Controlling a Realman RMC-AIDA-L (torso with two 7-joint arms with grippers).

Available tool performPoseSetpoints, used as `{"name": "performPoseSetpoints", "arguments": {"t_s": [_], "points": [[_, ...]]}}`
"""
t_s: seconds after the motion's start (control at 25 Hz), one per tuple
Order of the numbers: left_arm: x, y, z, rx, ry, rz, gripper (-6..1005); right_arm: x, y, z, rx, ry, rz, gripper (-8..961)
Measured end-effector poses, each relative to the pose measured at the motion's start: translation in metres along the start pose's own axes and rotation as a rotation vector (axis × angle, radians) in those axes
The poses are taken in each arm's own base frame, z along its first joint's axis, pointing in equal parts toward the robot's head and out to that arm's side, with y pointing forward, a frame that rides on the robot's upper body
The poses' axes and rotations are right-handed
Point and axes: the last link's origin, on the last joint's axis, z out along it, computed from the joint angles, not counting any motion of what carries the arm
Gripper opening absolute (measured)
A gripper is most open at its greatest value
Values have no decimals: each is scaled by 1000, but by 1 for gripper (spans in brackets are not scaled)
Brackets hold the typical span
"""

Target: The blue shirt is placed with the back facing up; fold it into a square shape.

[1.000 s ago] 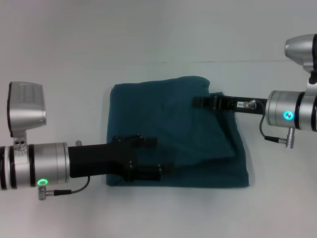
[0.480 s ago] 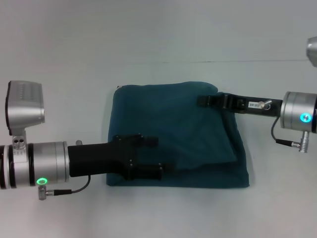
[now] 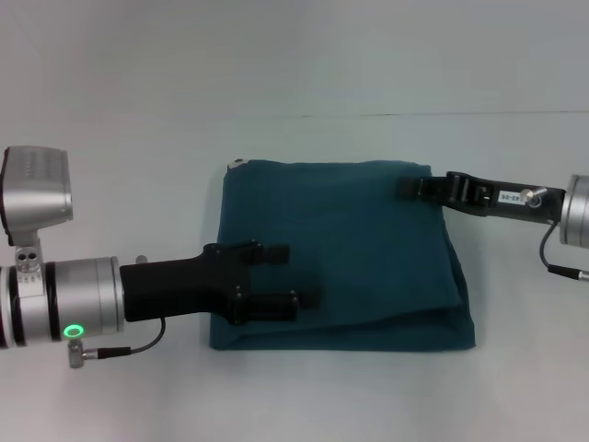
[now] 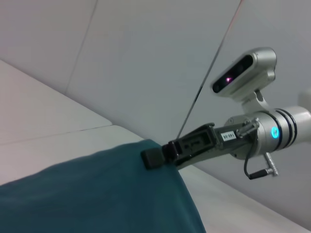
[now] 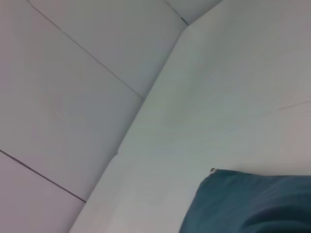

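**A:** What is on the left side?

**B:** The left arm reaches in from the left edge, low in the head view. Its black left gripper [image 3: 293, 274] lies over the left part of the shirt [image 3: 350, 249], with its two fingers spread apart, one above the other in that view, and nothing between them.

**A:** And where does the shirt lie?

**B:** It sits in the middle of the white table [image 3: 294, 64], folded into a roughly square, dark teal-blue block. The side facing up is plain. Along the near edge a lower layer shows beneath the top one, and a small white bit peeks out at the far left corner.

**A:** What about the right side?

**B:** The right arm comes in from the right edge. Its right gripper [image 3: 407, 189] is at the shirt's far right corner, its tip at the cloth's edge. Its fingers are pressed together on the cloth. The left wrist view shows the same gripper [image 4: 153, 158] at the shirt [image 4: 97, 194] corner.
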Motion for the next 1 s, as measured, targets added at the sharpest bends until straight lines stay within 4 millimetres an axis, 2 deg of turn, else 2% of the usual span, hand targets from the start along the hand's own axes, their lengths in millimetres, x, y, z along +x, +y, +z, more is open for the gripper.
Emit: {"name": "performPoseSetpoints", "arguments": {"t_s": [0.72, 0.88, 1.0], "points": [[-1, 3, 7, -16, -3, -20, 937, 35, -38, -9, 178, 48, 7, 64], [-1, 3, 9, -16, -5, -18, 937, 35, -42, -10, 197, 41, -17, 65], [-1, 3, 9, -16, -4, -16, 937, 27, -42, -12, 202, 31, -24, 176]]}}
